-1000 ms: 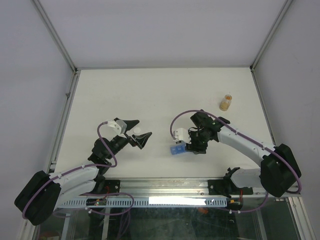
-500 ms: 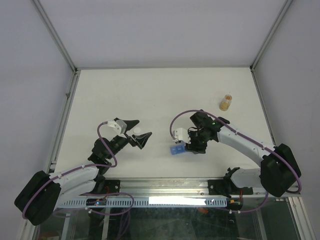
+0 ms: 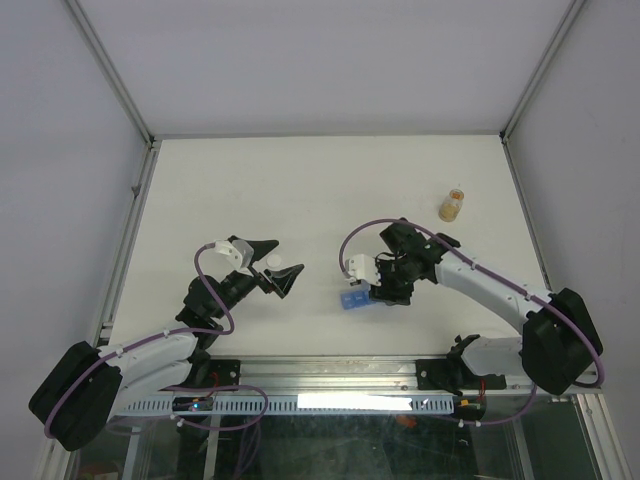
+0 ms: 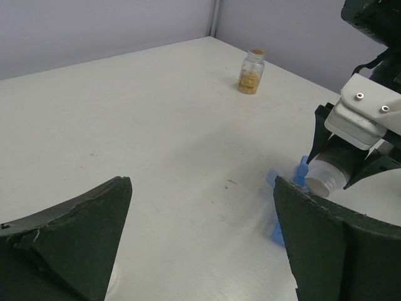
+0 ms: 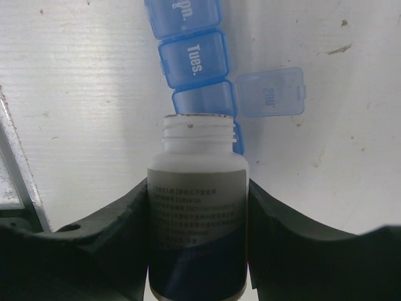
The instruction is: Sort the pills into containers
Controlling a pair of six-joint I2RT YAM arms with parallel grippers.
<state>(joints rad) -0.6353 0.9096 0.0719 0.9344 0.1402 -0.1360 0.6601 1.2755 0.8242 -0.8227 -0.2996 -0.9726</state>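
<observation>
Right wrist view: the right gripper (image 5: 197, 216) has its jaws clamped on a white plastic bottle with a grey label (image 5: 196, 169). The bottle is uncapped, and its open mouth sits at the one cell of the narrow translucent-blue pill-organiser strip (image 5: 193, 59) whose lid (image 5: 271, 92) is flipped open, next to the closed cell marked "Tues."; what that cell holds cannot be told. Left wrist view: the left gripper (image 4: 200, 188) has its jaws wide apart over the white desk (image 4: 156, 113), and a small amber glass jar (image 4: 250, 71) stands upright well apart, toward the far side.
</observation>
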